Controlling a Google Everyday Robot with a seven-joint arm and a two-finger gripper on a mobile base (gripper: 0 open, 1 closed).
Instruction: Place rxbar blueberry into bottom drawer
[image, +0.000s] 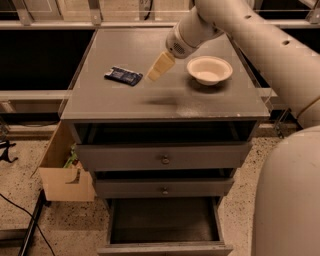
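Small flat dark-blue-wrapped rxbar blueberry (123, 75) lies on the dark grey cabinet top (150, 105), left of centre, untouched. The cream-tipped gripper (159, 67) hangs over the top just right of the bar, between it and the cream-white round bowl (209, 69) on the right; can't tell if it's open or closed. The wide grey bottom drawer (165, 248) is pulled out at the near edge with a dark interior, well below the bar.
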